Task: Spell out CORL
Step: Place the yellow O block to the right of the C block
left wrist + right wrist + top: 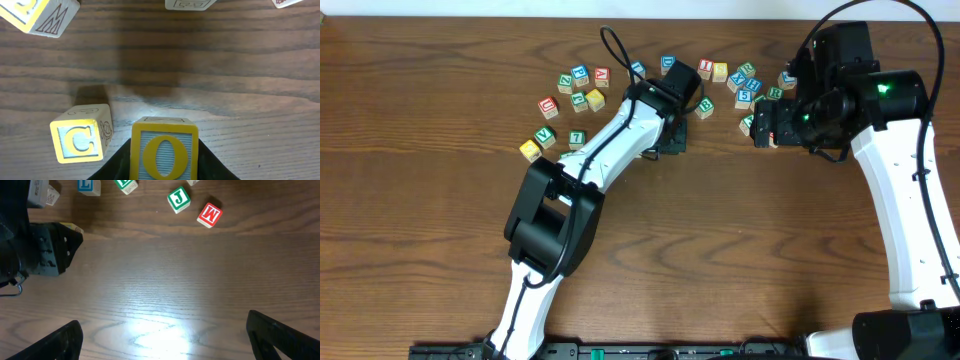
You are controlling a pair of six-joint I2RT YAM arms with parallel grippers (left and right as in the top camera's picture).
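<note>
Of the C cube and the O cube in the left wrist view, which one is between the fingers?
The O cube, flanked closely by black fingers on both sides. The C cube stands free on the table, to its left.

table (165, 280): dark wood, clear grain, smooth, soft sheen under the light | O cube (164, 150), C cube (80, 137): pale bare wood, yellow-painted letters and borders | left gripper fingers (120, 169): black, matt, plastic-looking | right gripper fingers (55, 345): same matt black | left arm shell (620, 135): white smooth plastic, slight gloss
</note>
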